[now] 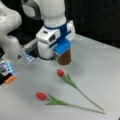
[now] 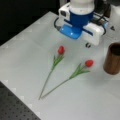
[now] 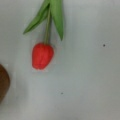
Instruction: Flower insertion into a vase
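Tulips (image 2: 60, 50) lie flat beside vase (image 2: 113, 59).

Light: even, bright, soft on the pale worktop (image 1: 100, 65) in both front views.
Background: black, unlit beyond the worktop's far edge.
Shadows: faint, diffuse; a soft grey patch beside the vase (image 2: 112, 58).
Glare: none strong; the white arm housing reads slightly washed.
Focus: all views soft; the wrist view's tulip (image 3: 42, 55) has fuzzy edges.

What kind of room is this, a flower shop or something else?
Probably a robotics lab, not a shop: a robot arm's gripper hangs over a plain white table with two artificial-looking tulips and a brown vase.
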### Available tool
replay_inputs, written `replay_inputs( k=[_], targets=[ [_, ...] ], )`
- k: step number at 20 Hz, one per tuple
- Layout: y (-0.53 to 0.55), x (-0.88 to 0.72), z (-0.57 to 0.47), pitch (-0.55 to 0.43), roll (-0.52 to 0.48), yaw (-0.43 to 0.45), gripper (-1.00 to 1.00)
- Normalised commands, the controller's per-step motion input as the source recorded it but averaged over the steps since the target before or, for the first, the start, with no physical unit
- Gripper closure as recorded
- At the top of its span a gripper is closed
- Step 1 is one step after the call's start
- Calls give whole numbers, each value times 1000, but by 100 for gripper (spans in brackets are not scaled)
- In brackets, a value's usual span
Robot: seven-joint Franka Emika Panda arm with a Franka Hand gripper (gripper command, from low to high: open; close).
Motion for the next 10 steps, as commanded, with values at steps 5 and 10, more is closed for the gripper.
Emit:
replay_inputs(
  k=[5, 10],
  targets=[
    [36, 488, -153, 78, -6, -98, -100],
    [88, 394, -63, 99, 13, -110, -100]
  ],
)
